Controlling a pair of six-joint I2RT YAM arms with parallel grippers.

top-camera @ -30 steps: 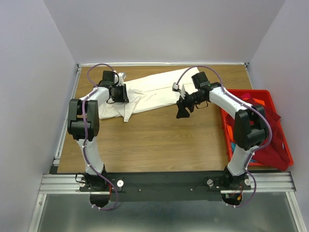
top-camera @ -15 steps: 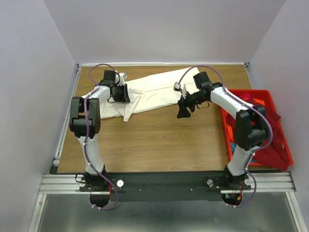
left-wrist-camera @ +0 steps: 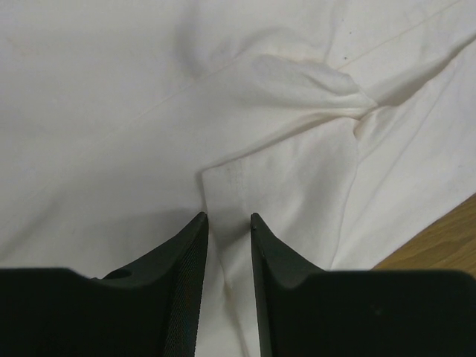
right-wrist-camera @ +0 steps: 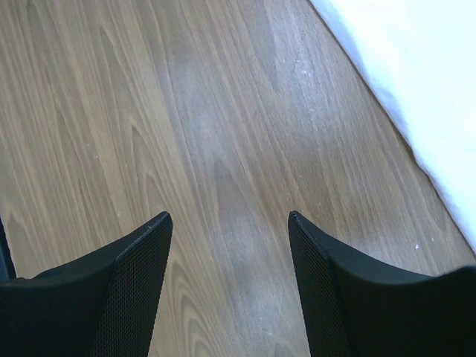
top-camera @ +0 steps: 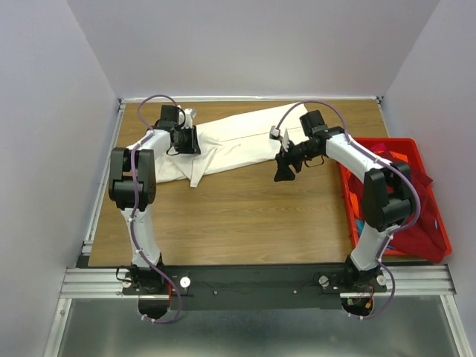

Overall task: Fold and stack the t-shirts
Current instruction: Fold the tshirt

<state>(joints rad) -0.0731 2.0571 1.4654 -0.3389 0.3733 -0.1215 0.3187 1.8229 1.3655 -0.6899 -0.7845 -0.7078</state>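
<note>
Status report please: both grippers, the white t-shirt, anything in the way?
Left gripper slightly open, low over white t-shirt sleeve fold. Right gripper open, empty, over table beside shirt edge. Shirt flat on table, far side. Nothing blocks either arm.

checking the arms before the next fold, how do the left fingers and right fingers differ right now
The left fingers stand close together, a narrow gap between them; the right fingers stand wide apart. The left fingers are over the white shirt; the right fingers are over bare table, beside the shirt's edge. Both pairs are black and open.
</note>
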